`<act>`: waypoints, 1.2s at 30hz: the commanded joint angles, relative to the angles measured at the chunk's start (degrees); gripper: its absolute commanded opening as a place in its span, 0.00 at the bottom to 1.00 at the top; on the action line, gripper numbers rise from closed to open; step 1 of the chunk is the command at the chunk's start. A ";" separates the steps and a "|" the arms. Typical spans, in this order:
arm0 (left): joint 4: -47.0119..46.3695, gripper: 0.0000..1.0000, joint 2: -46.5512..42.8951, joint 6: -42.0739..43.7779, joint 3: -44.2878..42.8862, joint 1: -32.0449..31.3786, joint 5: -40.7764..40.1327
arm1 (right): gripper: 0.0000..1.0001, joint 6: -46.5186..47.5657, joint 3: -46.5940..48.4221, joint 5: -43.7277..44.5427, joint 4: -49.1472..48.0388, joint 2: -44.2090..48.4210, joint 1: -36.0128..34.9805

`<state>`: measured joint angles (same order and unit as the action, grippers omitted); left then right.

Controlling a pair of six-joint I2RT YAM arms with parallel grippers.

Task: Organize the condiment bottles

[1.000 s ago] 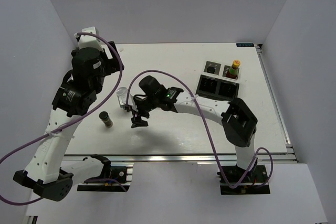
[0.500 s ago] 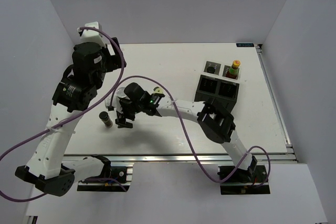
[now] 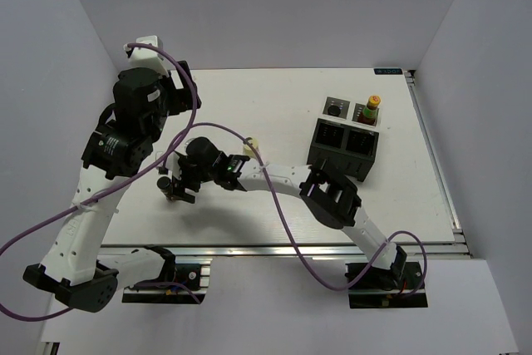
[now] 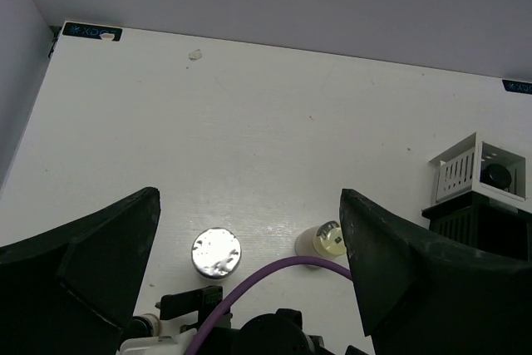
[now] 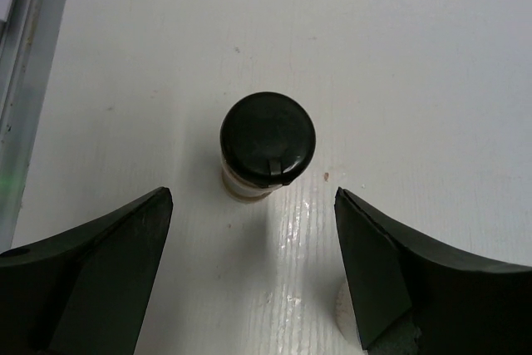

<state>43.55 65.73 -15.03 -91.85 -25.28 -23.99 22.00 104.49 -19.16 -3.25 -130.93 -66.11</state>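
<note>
Nearest the bases, the right gripper point(image 5: 253, 195) hangs with its jaws wide apart, one finger on either side of a dark jar point(image 5: 268, 139) that stands upright and untouched on the white table point(image 5: 432, 56). The jar is not quite centred between the fingers, so a closing grip could strike one side first and tip or skid it. Its round lid is smooth black plastic and the tabletop has a faint sheen, so neither offers much friction.

Further out, a silver-topped bottle point(image 4: 216, 253) and a small cream bottle point(image 4: 324, 240) stand just beside a purple cable point(image 4: 283, 276), which might brush them over. The left gripper point(image 4: 249, 197) is raised above them, fingers spread and empty.

Farthest away, the boxy black rack point(image 3: 342, 158) holds a red sauce bottle point(image 3: 371, 110) and what seems to be another dark-lidded jar point(image 3: 334, 109)
</note>
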 commanded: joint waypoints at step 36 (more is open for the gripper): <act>4.09 0.98 0.53 0.26 -2.89 0.14 0.43 | 0.66 -5.92 4.15 -4.66 -16.27 -6.26 -0.25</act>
<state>46.83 66.32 -15.05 -92.84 -25.28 -23.33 16.67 107.26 -22.41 -15.64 -136.49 -66.13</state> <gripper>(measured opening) 0.981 0.659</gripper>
